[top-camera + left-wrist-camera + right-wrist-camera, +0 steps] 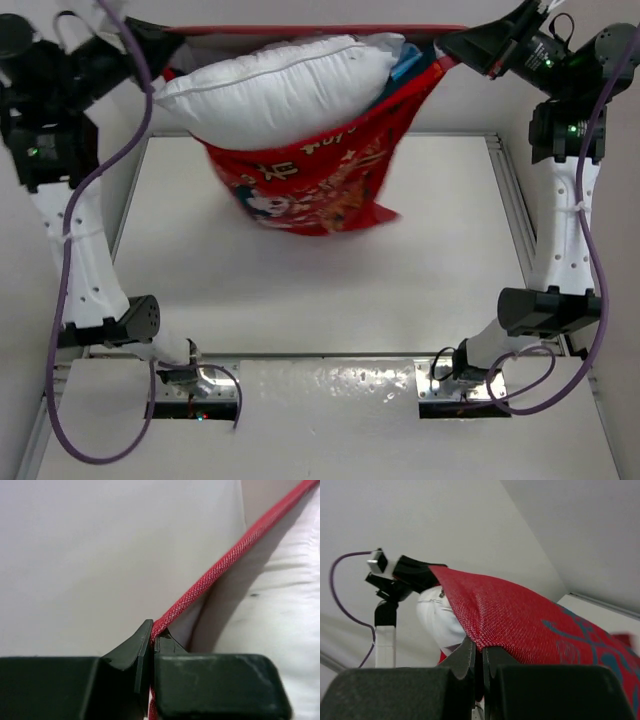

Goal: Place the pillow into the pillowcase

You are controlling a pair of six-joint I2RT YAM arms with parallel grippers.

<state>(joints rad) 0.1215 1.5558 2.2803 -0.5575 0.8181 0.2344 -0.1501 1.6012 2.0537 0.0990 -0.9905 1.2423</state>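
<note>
The two arms hold the pillowcase (300,185) up in the air at the far end of the table (300,300). The pillow (280,90) sits in the open mouth of the case. Its lower part is inside the red cloth. Most of it bulges out on top.

The wall is close behind the pillow. The left arm's black parts and a purple cable (65,260) stand on one side. The right arm's parts and its own cable stand on the other side. A metal rail (510,200) runs along the right edge of the table.

The case hangs between the arms, and its bottom corner points down and to the right. Under it the white table top is flat and bare, so there is lots of room below. Up by the wall there is little room.

The left gripper (152,637) has its fingers squeezed tight on the thin red hem. The hem looks like a woven cord, pulled straight. The right gripper (479,647) pinches the other edge of the red cloth, with its fingers pressed close.

The cloth is rough and woven, with blue curly lines and cartoon figures. The pillow is soft, puffy and white, with a seam all along its edge.
</note>
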